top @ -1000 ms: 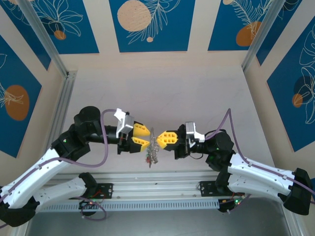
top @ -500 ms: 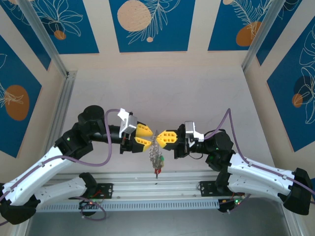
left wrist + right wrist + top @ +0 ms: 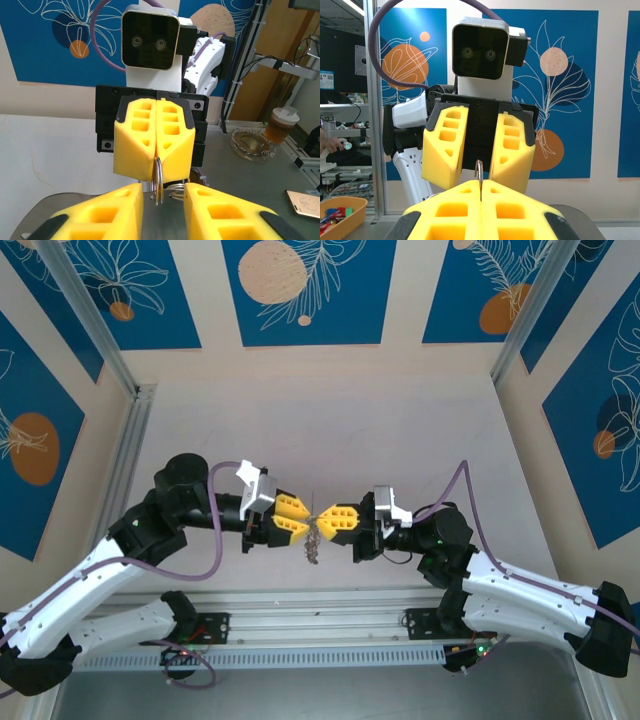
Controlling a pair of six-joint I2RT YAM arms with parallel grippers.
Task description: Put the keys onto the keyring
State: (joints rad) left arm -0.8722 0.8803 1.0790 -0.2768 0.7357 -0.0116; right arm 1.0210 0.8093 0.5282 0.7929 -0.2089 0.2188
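Both grippers meet tip to tip above the table's near middle. My right gripper (image 3: 326, 521) is shut on the keyring (image 3: 479, 169), a thin silvery wire loop standing edge-on out of its yellow pads (image 3: 455, 197). My left gripper (image 3: 304, 519) faces it with jaws open, one finger on each side of the ring (image 3: 159, 181) and a gap on both sides. The keys (image 3: 312, 548) hang as a small silvery bunch just below the two tips. A smaller wire loop (image 3: 176, 188) shows beside the ring.
An aluminium rail (image 3: 320, 625) runs along the near edge under the arms. Off the table in the left wrist view are an iced drink cup (image 3: 281, 125), a metal dish (image 3: 250, 145) and a phone (image 3: 302, 202). An orange bin (image 3: 340, 212) sits low at the left.
My left gripper has barely moved, but its jaws have narrowed around the ring. The hanging keys have swung and now hang shorter. The right gripper stays put.
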